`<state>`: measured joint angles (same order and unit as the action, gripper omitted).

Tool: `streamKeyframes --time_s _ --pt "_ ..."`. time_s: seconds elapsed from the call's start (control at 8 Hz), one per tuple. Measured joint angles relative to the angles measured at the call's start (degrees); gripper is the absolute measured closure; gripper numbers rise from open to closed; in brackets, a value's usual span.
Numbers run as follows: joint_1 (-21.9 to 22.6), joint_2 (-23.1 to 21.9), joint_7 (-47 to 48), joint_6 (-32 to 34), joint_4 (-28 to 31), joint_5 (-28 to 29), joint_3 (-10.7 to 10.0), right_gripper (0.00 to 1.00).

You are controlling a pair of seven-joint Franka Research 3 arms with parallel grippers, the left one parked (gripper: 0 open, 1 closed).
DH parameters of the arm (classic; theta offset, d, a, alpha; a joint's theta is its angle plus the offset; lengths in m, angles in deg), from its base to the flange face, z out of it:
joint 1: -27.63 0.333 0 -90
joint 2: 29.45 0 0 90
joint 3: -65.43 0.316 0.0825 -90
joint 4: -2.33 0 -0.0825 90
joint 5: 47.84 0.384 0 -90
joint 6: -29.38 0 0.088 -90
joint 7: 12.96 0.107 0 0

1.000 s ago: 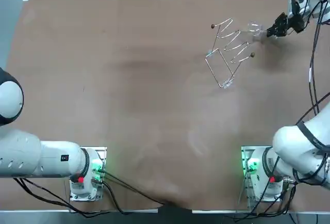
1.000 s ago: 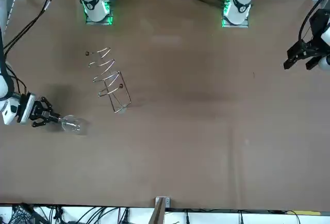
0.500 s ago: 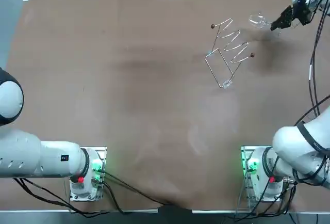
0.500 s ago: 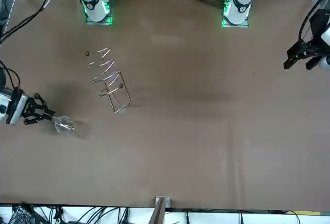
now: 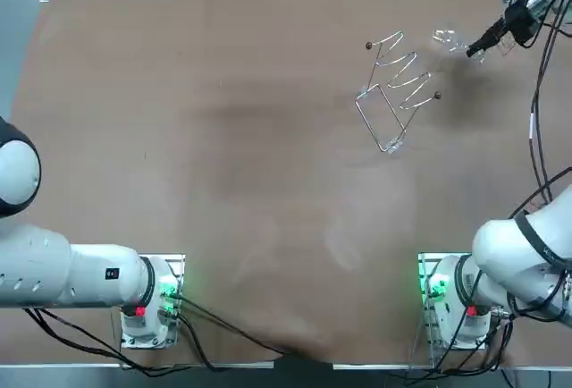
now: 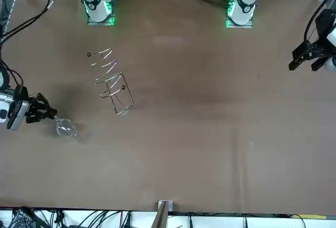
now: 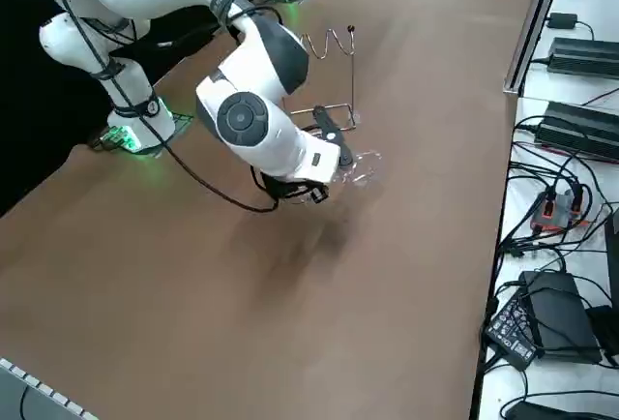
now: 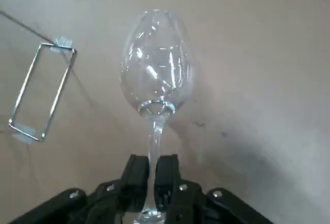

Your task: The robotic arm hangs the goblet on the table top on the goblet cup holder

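A clear goblet (image 5: 445,40) hangs in the air over the far right of the table, lying nearly level with its bowl toward the holder. My right gripper (image 5: 475,47) is shut on its stem; in the right wrist view the two fingers (image 8: 137,175) clamp the thin stem below the bowl (image 8: 156,74). The wire goblet holder (image 5: 398,91) stands on the table a short way to the goblet's left, apart from it. The front view shows the goblet (image 6: 65,129) beside the gripper (image 6: 48,115) and the holder (image 6: 111,81) farther in. Goblet (image 7: 363,168) and gripper (image 7: 334,176) also show from the side.
The holder's rectangular wire base (image 8: 41,92) is taped to the brown table (image 5: 223,138). Black cables (image 5: 541,120) trail along the right arm. Power supplies and cables (image 7: 571,62) lie on a shelf beyond the table's far edge.
My right gripper has drawn back toward the table's far right corner with the goblet in it. The goblet has shifted slightly away from the holder. The holder has not moved.
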<state>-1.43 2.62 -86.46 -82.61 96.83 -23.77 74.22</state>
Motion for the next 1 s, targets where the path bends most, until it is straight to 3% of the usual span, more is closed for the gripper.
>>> streamKeyframes --time_s 1.0 --pt "5.27 -6.94 46.11 19.51 -1.97 -7.22 0.35 0.89"
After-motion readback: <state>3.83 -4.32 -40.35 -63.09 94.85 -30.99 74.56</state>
